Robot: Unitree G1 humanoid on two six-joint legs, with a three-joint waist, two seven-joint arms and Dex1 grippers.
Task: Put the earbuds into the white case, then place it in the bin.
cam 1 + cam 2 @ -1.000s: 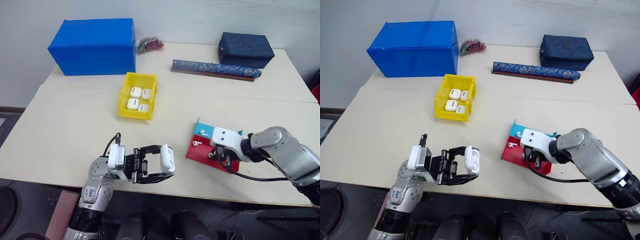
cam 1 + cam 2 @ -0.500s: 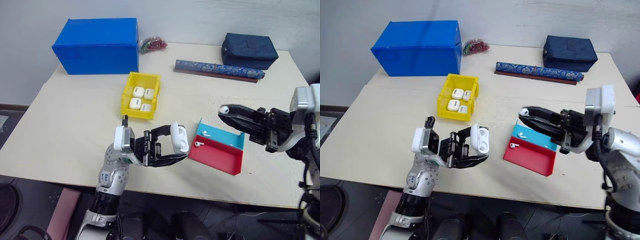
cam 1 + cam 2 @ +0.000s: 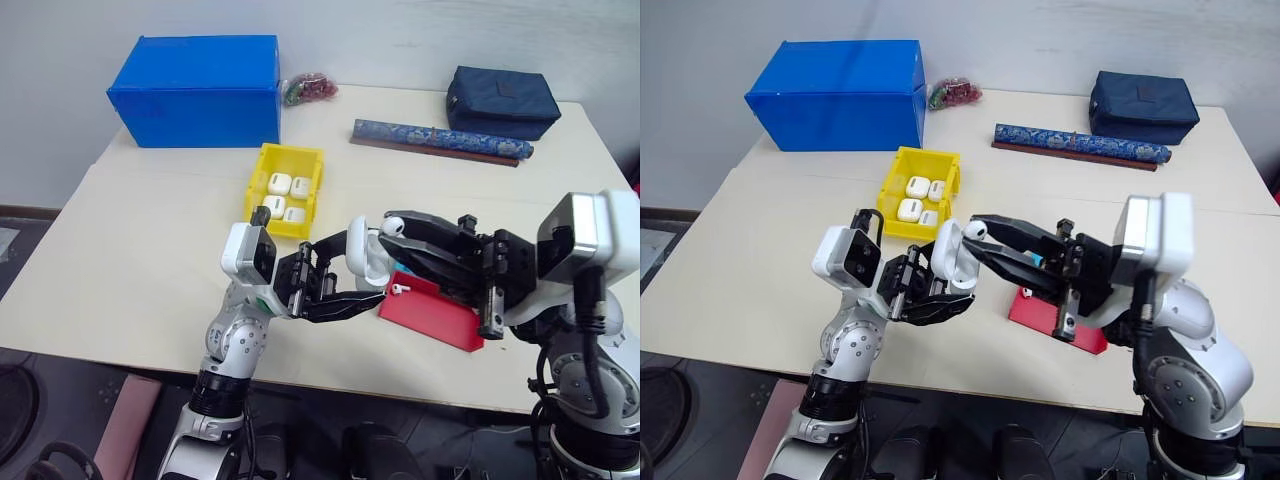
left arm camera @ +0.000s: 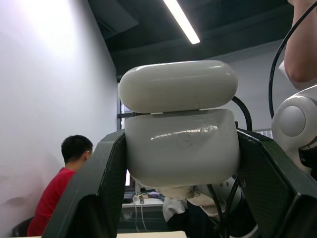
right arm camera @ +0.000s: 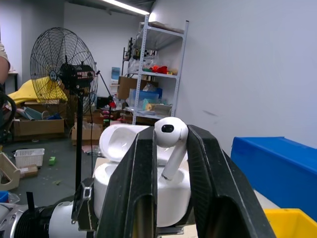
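— Both arms are rising; the right gripper [image 5: 167, 148], pinching an earbud [image 5: 170, 136], is meeting the case [image 3: 362, 257].
— Left gripper [image 3: 352, 282] is clamping it, lid open, above the table edge [image 3: 150, 345]; four cases are sitting in the bin [image 3: 258, 190].

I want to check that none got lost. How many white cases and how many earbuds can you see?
Cases: 5. Four lie in the bin, one is in the left hand.
Earbuds: 2. One is in the right hand, one lies on the tray, which is partly hidden.
Total: 7
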